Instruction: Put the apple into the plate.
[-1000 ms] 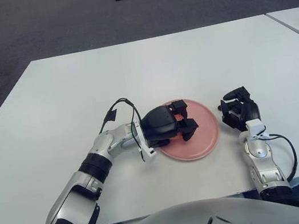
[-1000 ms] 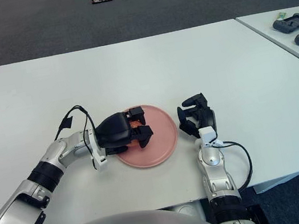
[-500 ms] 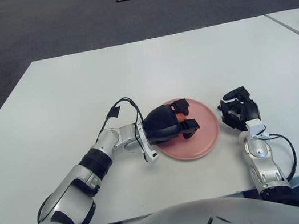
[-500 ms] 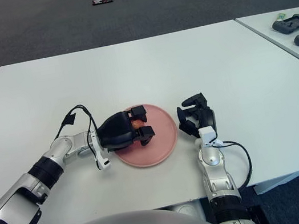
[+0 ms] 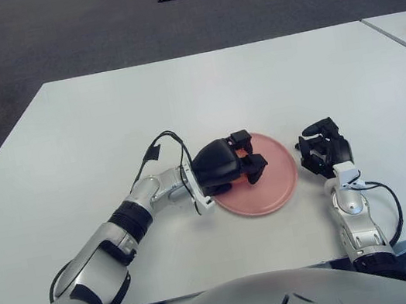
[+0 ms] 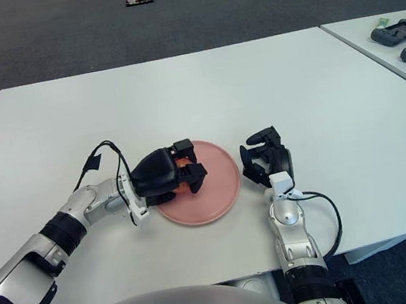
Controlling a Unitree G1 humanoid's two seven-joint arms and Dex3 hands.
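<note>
Placement step, by the look of it. Left robot hand (image 5: 246, 162) over the left part of the pink plate (image 5: 281, 185), black fingers (image 5: 256, 165) curled around something orange-red, taken to be the apple (image 6: 181, 173); only a sliver visible between the fingers in the right eye view, almost fully hidden in the left eye view. Clamped on the apple, then, though not certain whether the fruit already touches the plate surface or hangs just above it.

Next move, as a judgement: lower until the apple sits on the plate, spread the fingers, then draw back to the left without dragging the plate or nudging the fruit over the rim. Risk of the apple rolling once released, given the shallow rim.

Plate otherwise bare; nothing else inside. Plate flat on the white counter (image 5: 200, 89), near the front edge.

Right robot hand (image 5: 325, 148) idle, just right of the plate, fingers curled and holding nothing.
</note>
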